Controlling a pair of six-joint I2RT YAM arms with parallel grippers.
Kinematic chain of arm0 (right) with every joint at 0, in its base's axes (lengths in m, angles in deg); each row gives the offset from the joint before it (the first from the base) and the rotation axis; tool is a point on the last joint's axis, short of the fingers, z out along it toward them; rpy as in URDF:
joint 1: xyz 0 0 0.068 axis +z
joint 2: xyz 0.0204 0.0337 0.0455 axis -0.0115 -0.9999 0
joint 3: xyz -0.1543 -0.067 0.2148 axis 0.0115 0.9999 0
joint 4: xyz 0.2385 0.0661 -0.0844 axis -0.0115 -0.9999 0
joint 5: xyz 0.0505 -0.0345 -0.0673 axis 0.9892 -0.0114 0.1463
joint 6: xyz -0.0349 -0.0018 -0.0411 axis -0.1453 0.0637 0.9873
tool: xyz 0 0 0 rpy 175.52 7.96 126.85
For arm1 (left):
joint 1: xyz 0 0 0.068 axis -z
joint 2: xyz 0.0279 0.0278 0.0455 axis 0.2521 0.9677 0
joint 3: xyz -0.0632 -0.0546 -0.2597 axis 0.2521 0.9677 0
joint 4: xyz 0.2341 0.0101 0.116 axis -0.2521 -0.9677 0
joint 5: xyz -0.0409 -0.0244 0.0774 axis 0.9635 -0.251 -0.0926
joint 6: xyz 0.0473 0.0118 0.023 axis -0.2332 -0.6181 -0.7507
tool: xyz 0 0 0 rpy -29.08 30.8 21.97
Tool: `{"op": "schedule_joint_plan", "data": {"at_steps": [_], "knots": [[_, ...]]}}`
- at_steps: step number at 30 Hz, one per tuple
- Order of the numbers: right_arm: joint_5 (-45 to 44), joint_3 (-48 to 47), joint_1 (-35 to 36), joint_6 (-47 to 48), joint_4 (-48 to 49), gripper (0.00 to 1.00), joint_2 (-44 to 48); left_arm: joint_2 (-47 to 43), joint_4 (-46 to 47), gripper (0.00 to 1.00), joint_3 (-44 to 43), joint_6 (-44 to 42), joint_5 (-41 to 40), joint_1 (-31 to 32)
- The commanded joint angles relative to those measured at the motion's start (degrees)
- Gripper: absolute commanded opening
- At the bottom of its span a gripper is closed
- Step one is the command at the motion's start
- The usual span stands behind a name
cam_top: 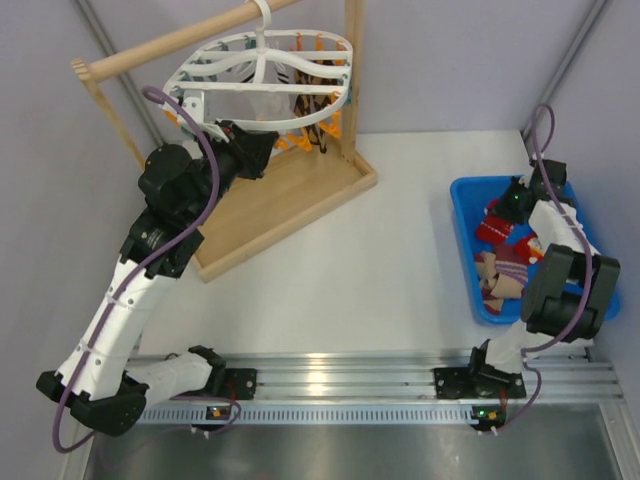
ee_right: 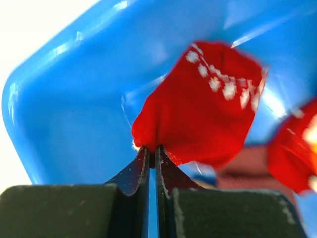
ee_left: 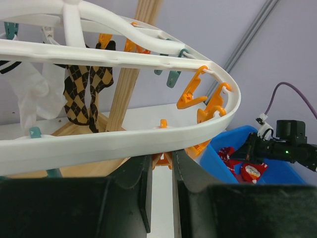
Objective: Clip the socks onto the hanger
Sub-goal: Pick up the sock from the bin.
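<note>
The white oval hanger [cam_top: 200, 72] hangs by its hook from a wooden rod; in the left wrist view its rim [ee_left: 124, 141] crosses just above my fingers. My left gripper [ee_left: 162, 157] sits under that rim, shut on an orange clip [ee_left: 165, 159]; it also shows in the top view [cam_top: 262, 150]. My right gripper [ee_right: 152, 151] is shut on the edge of a red sock [ee_right: 208, 104] with white dots, held over the blue bin [ee_right: 74, 99]. In the top view the right gripper [cam_top: 508, 205] is inside the bin [cam_top: 462, 215], among more socks [cam_top: 500, 272].
A white sock [ee_left: 29, 94] and a black-and-yellow argyle sock [ee_left: 86, 94] hang on the hanger. The wooden rack has a tray [cam_top: 290, 200] and a rod [cam_top: 170, 45] at the back left. Orange and teal clips [ee_left: 190, 89] dangle along the rim.
</note>
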Motion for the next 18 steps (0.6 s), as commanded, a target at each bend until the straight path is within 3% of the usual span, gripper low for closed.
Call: {"op": "schedule_joint_plan", "data": {"at_steps": [1,3,4,7,10,12,13,15,16,18], "knots": [[2.66,-6.19,0.70,-9.37,9.43,0.04,-3.51,-0.40,0.55,0.00,-0.74,-1.07,-0.88,-0.58],[5.11,-10.30,0.62,-9.21,6.80,0.26,-6.94,0.04,0.46,0.00,-1.01,-1.24,-0.88,-0.76],[6.43,-11.46,0.62,-7.99,5.14,0.45,-7.82,0.12,0.55,0.00,-1.10,-1.16,-0.88,-0.76],[12.75,-12.88,0.27,-1.86,2.05,0.57,-7.92,0.39,0.55,0.00,-0.92,-0.81,-0.53,-0.93],[22.23,-13.32,-1.75,8.42,1.43,0.56,-5.64,0.13,0.81,0.00,-0.22,-0.72,-0.35,-1.11],[29.09,-16.28,-3.42,19.30,-4.24,0.55,-5.02,0.21,0.64,0.00,-0.04,-0.72,-0.26,-1.11],[30.25,-17.70,-3.69,33.37,-8.20,0.54,-5.10,0.21,0.64,0.00,0.05,-0.72,-0.35,-1.20],[30.88,-21.22,-4.30,48.99,-19.41,0.54,-5.54,0.39,0.46,0.00,-0.04,-0.72,0.00,-1.28],[30.36,-21.58,-4.48,64.12,-22.18,0.54,-5.54,0.39,0.37,0.00,-0.13,-0.63,0.09,-1.37],[28.34,-20.62,-5.62,80.95,-25.54,0.54,-5.37,0.48,0.46,0.00,0.05,-0.45,0.18,-1.28]]}}
